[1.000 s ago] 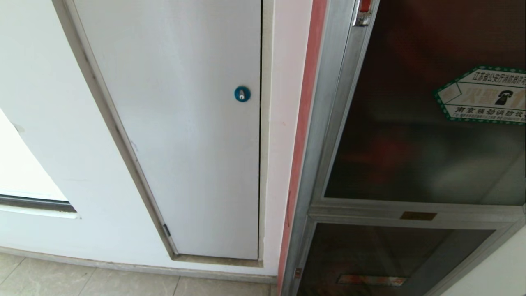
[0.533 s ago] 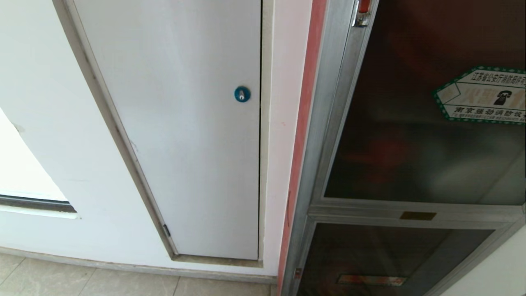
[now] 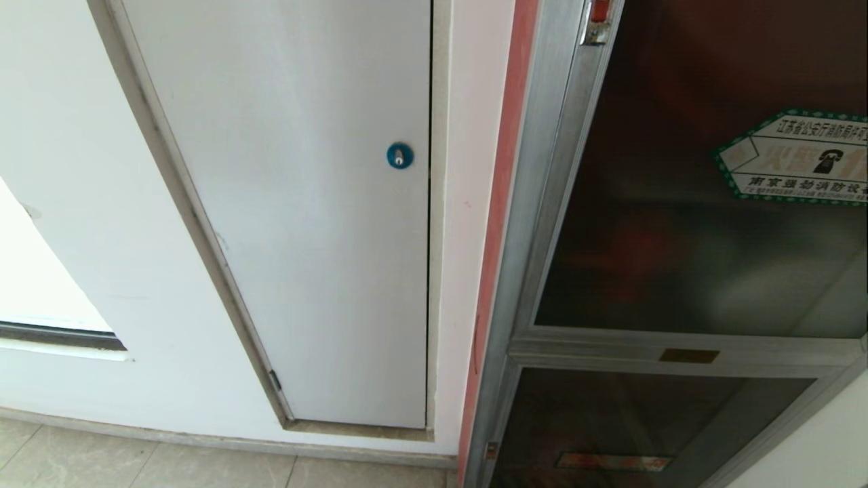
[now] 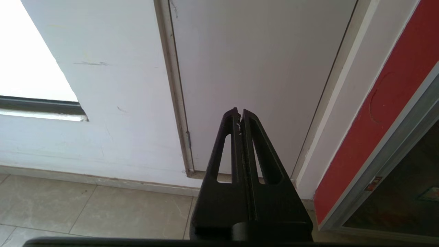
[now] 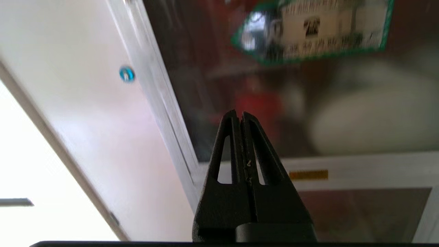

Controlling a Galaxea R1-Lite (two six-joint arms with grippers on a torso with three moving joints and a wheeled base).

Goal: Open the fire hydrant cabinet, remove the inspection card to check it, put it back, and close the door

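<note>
**Head view unchanged across the last second; door shut, both end effectors empty**

No shift in the head view against a second ago: fire hydrant cabinet (image 3: pixel 536 203) at the right of the wall, door (image 3: pixel 678 224) closed in its silver frame, hexagonal sticker (image 3: pixel 793 157) on the glass. Beside it, white panel (image 3: pixel 298 203) with blue lock (image 3: pixel 399 155). Neither arm visible there. Right end effector (image 5: pixel 239 115) fully closed, gripping nothing, aimed at the tinted glass; wrist picture smeared. Left end effector (image 4: pixel 239 113) closed and empty, facing the white panel's lower edge. Inspection card not discernible behind the glass. Likely stage: door either not yet opened or already closed again; cannot tell which.
</note>
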